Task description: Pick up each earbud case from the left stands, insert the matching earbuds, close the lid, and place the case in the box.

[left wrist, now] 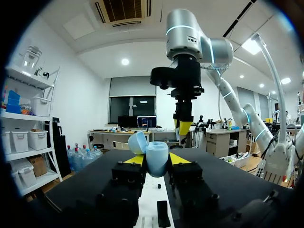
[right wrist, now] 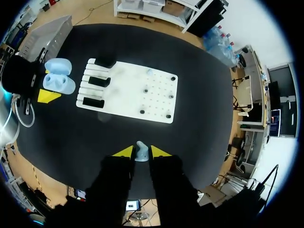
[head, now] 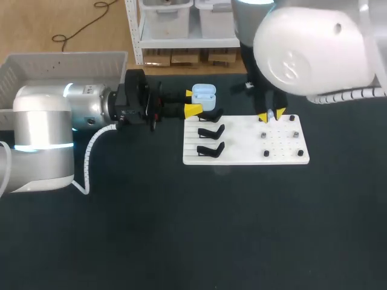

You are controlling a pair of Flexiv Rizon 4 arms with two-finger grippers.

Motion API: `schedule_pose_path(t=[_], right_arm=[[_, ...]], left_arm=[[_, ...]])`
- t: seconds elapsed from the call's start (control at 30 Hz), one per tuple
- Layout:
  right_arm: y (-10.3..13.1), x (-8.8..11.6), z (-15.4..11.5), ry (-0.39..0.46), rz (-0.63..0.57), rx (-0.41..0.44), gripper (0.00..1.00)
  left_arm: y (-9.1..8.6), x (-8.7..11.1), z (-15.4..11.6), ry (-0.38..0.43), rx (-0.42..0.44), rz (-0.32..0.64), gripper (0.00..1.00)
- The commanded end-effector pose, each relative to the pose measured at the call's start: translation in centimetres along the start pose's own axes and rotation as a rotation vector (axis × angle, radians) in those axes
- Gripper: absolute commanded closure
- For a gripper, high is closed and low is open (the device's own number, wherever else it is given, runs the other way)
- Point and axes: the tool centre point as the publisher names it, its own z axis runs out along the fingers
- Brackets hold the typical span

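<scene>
The left gripper [left wrist: 156, 159] is clamped on a light-blue earbud case [head: 204, 98], one yellow tip against each side of its body. The case sits upright between the fingers with its rounded lid [left wrist: 137, 142] swung open and tilted back. This arm lies low and level over the black table [head: 181, 229], with its fingers pointing along the table at the far left corner of the white board [head: 242, 158]. The case is held there, just beyond the row of black stands [head: 211, 130].

The right gripper [right wrist: 141, 152] pinches a small pale-blue earbud [right wrist: 141, 150] between its yellow tips. This arm comes in from the far right, and its wrist points straight down, well above the pegged half of the board. In the left wrist view it hangs upright ahead of the open case.

A white box [head: 66, 60] stands at the table's far left corner, behind the left arm.
</scene>
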Motion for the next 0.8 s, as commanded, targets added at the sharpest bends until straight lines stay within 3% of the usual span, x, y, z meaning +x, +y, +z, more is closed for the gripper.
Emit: schedule_pose_path(t=[0.03, 0.23, 0.4, 0.57, 0.67, 0.8], right_arm=[[0.0, 0.1, 0.0, -0.002, 0.000, -0.001, 1.00], [0.7, -0.9, -1.0, -0.029, 0.055, -0.022, 1.00], [0.7, -2.6, -1.8, -0.037, 0.318, -0.047, 1.00], [-0.2, -3.5, -1.1, 0.026, 0.490, 0.029, 1.00], [-0.1, -3.8, -1.3, 0.059, 0.523, -0.029, 1.00], [-0.1, -3.8, -1.3, 0.059, 0.523, -0.029, 1.00]], left_arm=[[0.0, 0.1, 0.0, -0.002, -0.001, 0.002, 1.00], [0.0, 0.1, 0.0, -0.002, -0.001, 0.002, 1.00], [0.0, 0.1, 0.0, -0.002, -0.001, 0.002, 1.00], [0.0, 0.1, 0.0, -0.002, -0.001, 0.002, 1.00], [0.0, 0.1, 0.0, -0.002, -0.001, 0.002, 1.00], [0.0, 0.1, 0.0, -0.002, -0.001, 0.002, 1.00]])
